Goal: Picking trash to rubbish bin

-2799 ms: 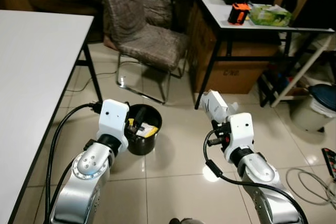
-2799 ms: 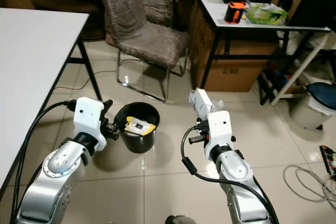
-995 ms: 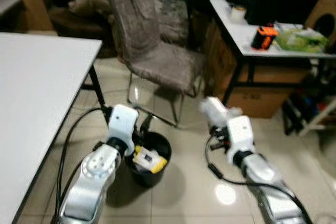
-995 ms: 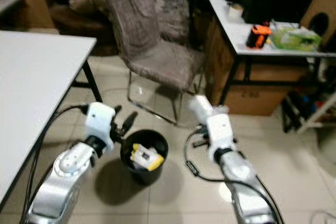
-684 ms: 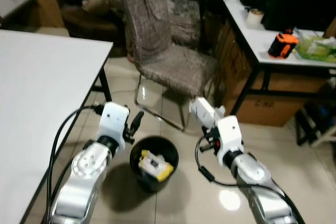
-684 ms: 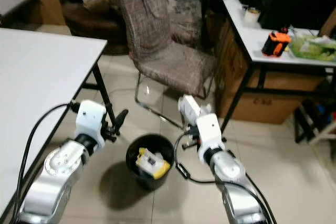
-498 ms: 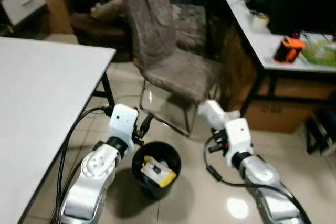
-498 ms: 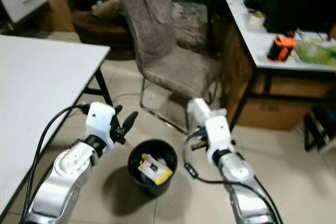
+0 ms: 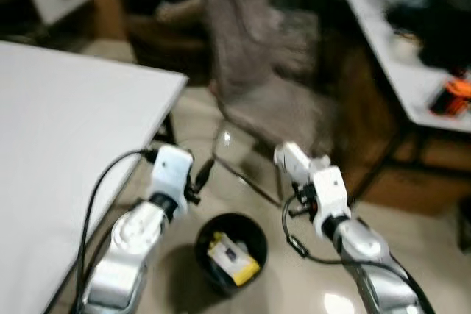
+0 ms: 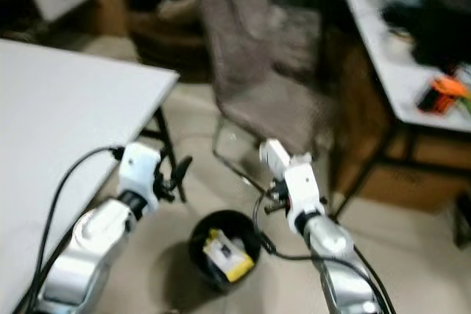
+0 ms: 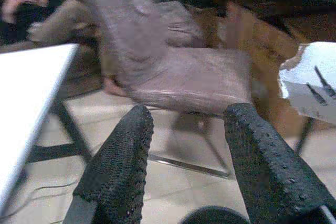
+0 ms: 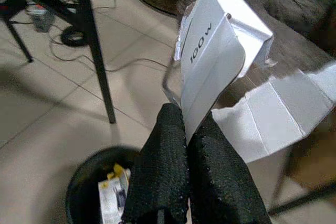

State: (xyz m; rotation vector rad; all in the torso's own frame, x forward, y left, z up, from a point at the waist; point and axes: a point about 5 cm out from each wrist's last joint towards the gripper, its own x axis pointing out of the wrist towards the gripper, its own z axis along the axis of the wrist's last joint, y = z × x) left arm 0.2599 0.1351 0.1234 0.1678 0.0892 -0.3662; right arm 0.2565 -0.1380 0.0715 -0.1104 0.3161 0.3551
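Right of centre in the left eye view, your right gripper (image 12: 181,129) is clamped on a white carton (image 12: 218,66), a torn-open box printed "100 W" with a loose flap. You look mid-carry: the black bin (image 9: 232,251) sits low centre, a yellow packet (image 9: 234,257) inside. Next, bring the carton over its mouth and let go. Your left gripper (image 11: 184,150) hangs spread wide, empty, beside the bin.
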